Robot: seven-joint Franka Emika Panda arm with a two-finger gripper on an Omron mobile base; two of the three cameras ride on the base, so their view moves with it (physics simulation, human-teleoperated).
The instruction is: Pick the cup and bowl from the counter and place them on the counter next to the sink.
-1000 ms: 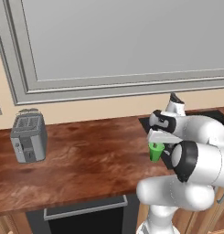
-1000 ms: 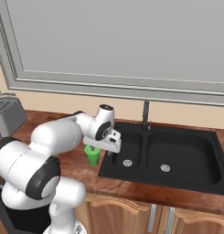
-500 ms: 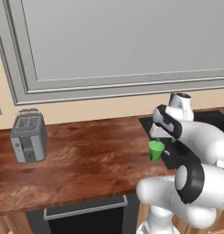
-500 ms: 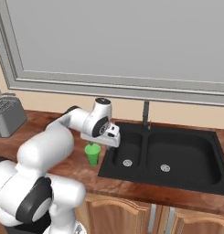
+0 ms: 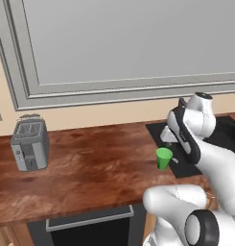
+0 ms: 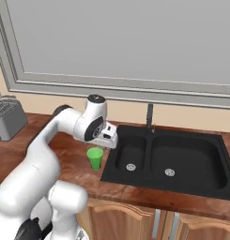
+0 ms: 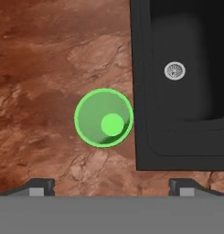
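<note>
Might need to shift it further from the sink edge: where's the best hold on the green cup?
Grip the green cup across its rim from straight above. It stands upright, is round and handleless, so any angle works; keep one finger clear of the sink edge close beside it.

1. The green cup (image 6: 95, 158) stands upright on the reddish-brown counter (image 6: 69, 150), just beside the left rim of the black sink (image 6: 182, 161).
2. The gripper (image 6: 110, 139) hangs above the cup, apart from it.
3. A grey toaster (image 6: 7, 119) sits at the far left.
4. A dark faucet (image 6: 149, 118) rises behind the sink.
</note>
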